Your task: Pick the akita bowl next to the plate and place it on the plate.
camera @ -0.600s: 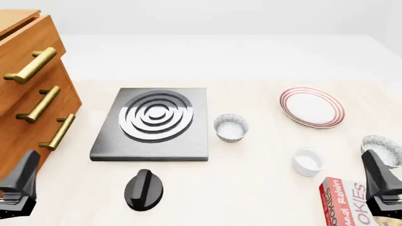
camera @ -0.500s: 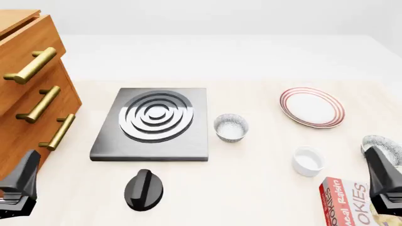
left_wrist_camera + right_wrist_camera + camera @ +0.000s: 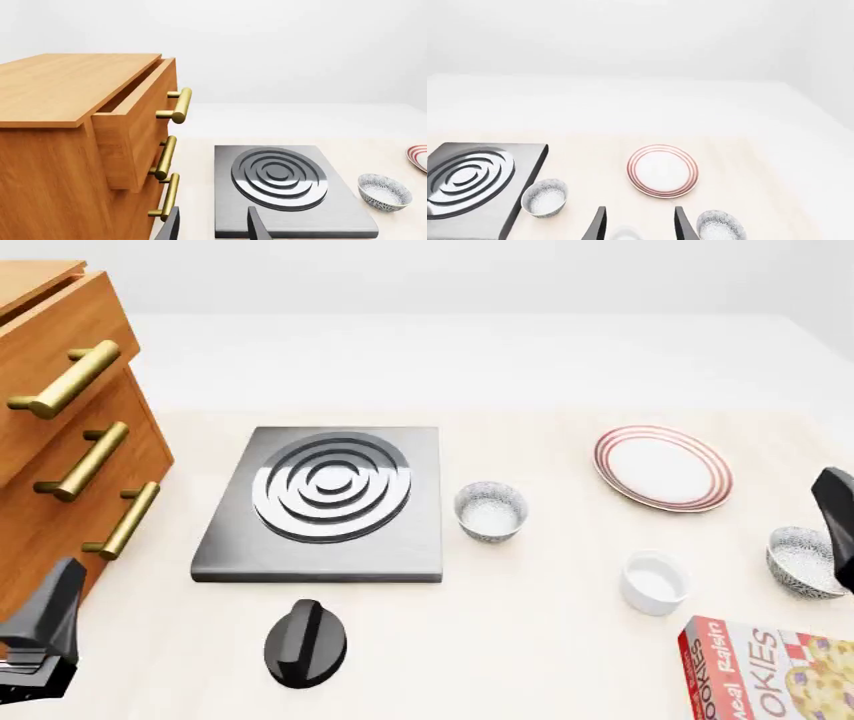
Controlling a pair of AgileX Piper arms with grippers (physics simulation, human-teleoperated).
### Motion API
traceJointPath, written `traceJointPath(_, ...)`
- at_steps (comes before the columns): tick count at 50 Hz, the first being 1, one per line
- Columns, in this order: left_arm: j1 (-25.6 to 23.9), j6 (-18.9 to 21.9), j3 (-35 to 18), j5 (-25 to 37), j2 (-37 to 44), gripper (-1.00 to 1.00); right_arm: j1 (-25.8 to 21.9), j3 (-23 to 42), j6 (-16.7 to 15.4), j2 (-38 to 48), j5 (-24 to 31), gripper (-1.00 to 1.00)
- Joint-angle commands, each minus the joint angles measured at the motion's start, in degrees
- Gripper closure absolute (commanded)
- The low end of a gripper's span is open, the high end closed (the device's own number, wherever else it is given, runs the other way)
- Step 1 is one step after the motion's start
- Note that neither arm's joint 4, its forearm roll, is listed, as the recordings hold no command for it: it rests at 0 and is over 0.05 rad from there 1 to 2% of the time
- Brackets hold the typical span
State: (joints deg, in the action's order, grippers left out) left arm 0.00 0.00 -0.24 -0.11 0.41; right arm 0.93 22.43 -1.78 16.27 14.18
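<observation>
Speckled grey-black akita bowl (image 3: 805,560) sat at 4 o'clock of red-ringed white plate (image 3: 663,467) | judged rigid, glazed, slippery: pinch rim | right tool (image 3: 637,225) open, empty.

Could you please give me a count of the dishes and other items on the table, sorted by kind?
Speckled bowls: 2 (one beside the stove, one at the right edge)
White ramekin: 1
Red-ringed plate: 1
Stove burner plate: 1
Black knob: 1
Cookie box: 1
Wooden drawer cabinet: 1
Total: 8
</observation>
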Motion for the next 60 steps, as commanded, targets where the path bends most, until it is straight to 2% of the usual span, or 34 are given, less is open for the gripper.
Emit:
traceJointPath(1,0.01,0.01,-0.01,0.00,0.01,-1.00,1.78,7.83,-0.38,9.87,4.54,-1.00)
traceJointPath(3,0.01,-0.01,-0.01,0.00,0.02,-1.00,1.70,8.91,1.09,11.23,5.79,-1.00)
traceJointPath(6,0.01,0.00,-0.01,-0.01,0.00,-1.00,2.74,10.05,-2.01,14.10,6.51,-1.00)
traceJointPath(8,0.00,0.00,-0.01,0.00,0.02,-1.00,3.15,10.49,-1.63,15.95,7.40,-1.00)
traceJointPath(14,0.00,0.01,-0.01,0.00,0.01,-1.00,6.09,13.57,-5.03,17.56,9.77,-1.00)
traceJointPath(17,0.00,-0.02,-0.01,-0.01,0.01,-1.00,6.90,15.32,-4.66,18.02,11.56,-1.00)
traceJointPath(20,0.01,0.00,-0.01,0.00,0.01,-1.00,7.38,13.47,-5.02,17.73,10.79,-1.00)
traceJointPath(27,0.00,0.00,-0.01,0.00,0.01,-1.00,9.23,16.57,-5.72,17.86,14.25,-1.00)
traceJointPath(31,0.00,0.02,-0.01,0.00,0.01,-1.00,10.20,14.79,-5.65,17.82,13.00,-1.00)
traceJointPath(33,0.01,0.00,-0.01,0.00,0.01,-1.00,10.86,17.20,-5.60,18.57,14.92,-1.00)
traceJointPath(48,0.00,-0.01,-0.01,0.00,0.02,-1.00,14.63,15.16,-6.99,20.11,12.69,-1.00)
traceJointPath(59,0.00,-0.01,-0.01,0.00,0.02,-1.00,14.20,14.54,-7.19,23.38,9.89,-1.00)
traceJointPath(60,0.01,0.00,-0.01,0.00,0.01,-1.00,14.04,13.01,-7.32,23.85,8.13,-1.00)
